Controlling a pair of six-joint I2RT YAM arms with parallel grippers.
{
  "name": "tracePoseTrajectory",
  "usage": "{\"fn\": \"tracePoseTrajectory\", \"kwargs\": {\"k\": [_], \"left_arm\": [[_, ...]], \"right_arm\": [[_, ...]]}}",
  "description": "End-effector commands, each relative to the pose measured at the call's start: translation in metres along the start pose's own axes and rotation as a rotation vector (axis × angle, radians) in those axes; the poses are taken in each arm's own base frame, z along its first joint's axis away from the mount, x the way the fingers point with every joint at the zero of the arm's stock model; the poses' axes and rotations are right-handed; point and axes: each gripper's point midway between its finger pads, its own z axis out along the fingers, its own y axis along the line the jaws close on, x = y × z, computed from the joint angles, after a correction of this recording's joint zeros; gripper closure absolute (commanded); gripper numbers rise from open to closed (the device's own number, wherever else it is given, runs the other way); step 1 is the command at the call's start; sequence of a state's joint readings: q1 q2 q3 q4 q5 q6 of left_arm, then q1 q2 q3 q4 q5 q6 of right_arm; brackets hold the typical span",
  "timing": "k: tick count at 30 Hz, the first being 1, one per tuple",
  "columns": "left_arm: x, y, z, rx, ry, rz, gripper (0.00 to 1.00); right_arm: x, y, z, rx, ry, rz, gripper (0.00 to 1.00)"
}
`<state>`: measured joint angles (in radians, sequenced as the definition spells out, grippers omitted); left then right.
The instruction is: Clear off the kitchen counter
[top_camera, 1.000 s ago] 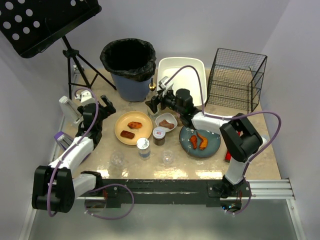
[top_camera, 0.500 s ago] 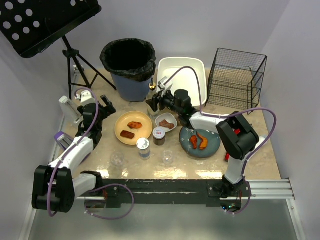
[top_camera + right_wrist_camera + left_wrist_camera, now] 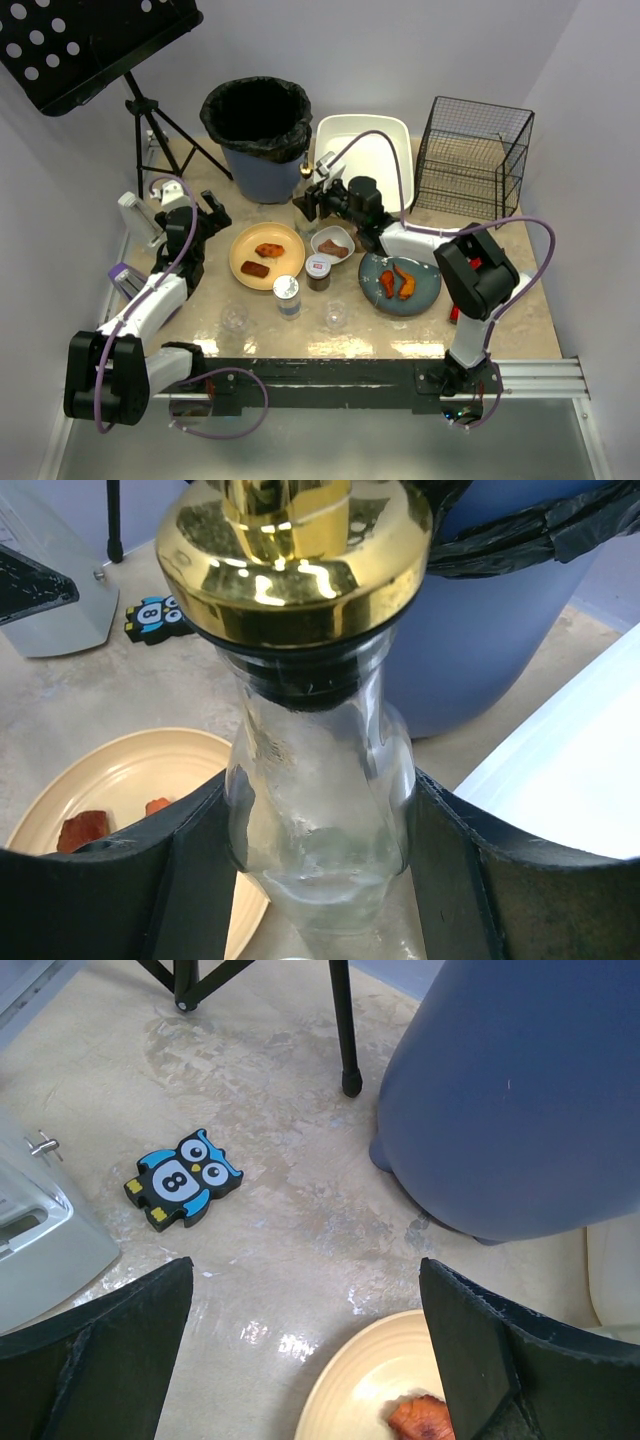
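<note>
Top external view: I see the tabletop [image 3: 520,300], beige and mottled, filling the middle of the frame, with both arm bases at its 6 o'clock edge.
Bin: a blue bin [image 3: 258,165] with a black liner stands at 11 o'clock on the tabletop.
Wire basket: the black wire basket [image 3: 470,160] sits at 2 o'clock.
Tub: the white tub [image 3: 385,135] lies at about 12 to 1 o'clock, between bin and basket.
Left gripper: the left gripper [image 3: 210,213] hangs at the 9 o'clock side with its fingers spread wide. My left wrist view shows nothing between them, only bare surface and the rim of the yellow plate.
Right gripper: the right gripper [image 3: 320,810] reaches toward 12 o'clock, near the gap between bin and tub. It is pinching the glass bottle, and my right wrist view has both fingers lying against the glass.
Yellow plate: the yellow plate [image 3: 245,245] sits near the centre, toward 9 o'clock, and carries two brown food pieces.
Blue-grey plate: the blue-grey plate [image 3: 428,285] lies at 4 o'clock from the centre, with orange pieces on it.
Glass bottle: the glass bottle [image 3: 320,780] is clear and upright, with a shiny gold cap above the fingers.
Bowl: the small white bowl [image 3: 318,238] sits between the two plates, a brown piece inside.
Owl: a flat blue-and-black owl piece [image 3: 183,1178] marked 8 lies on the tabletop at 10 o'clock from the yellow plate, well apart from the bin.
</note>
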<state>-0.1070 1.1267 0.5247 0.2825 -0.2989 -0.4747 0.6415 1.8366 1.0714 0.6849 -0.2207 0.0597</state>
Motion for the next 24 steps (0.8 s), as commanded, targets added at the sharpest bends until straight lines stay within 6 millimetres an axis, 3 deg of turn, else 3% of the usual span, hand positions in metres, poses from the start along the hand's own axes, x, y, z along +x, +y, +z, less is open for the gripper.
{"fn": "tracePoseTrajectory", "kwargs": {"k": [1,6,17,21,24], "left_arm": [[-0.008,-0.002,0.0,0.008,-0.034,0.009,0.01],[-0.008,-0.003,0.0,0.01,-0.033,0.006,0.02],[-0.009,-0.003,-0.001,0.009,-0.032,0.005,0.05],[-0.01,-0.003,-0.002,0.009,-0.034,0.003,0.06],[-0.011,-0.004,-0.002,0.015,-0.036,0.0,0.06]], "right_arm": [[-0.095,0.006,-0.007,0.002,-0.199,-0.029,0.9],[-0.132,0.003,-0.016,0.043,-0.267,-0.019,1.0],[-0.216,0.0,-0.051,0.117,-0.442,0.01,1.0],[-0.246,-0.022,-0.082,0.273,-0.5,0.028,1.0],[-0.26,-0.054,-0.114,0.467,-0.521,0.083,1.0]]}}
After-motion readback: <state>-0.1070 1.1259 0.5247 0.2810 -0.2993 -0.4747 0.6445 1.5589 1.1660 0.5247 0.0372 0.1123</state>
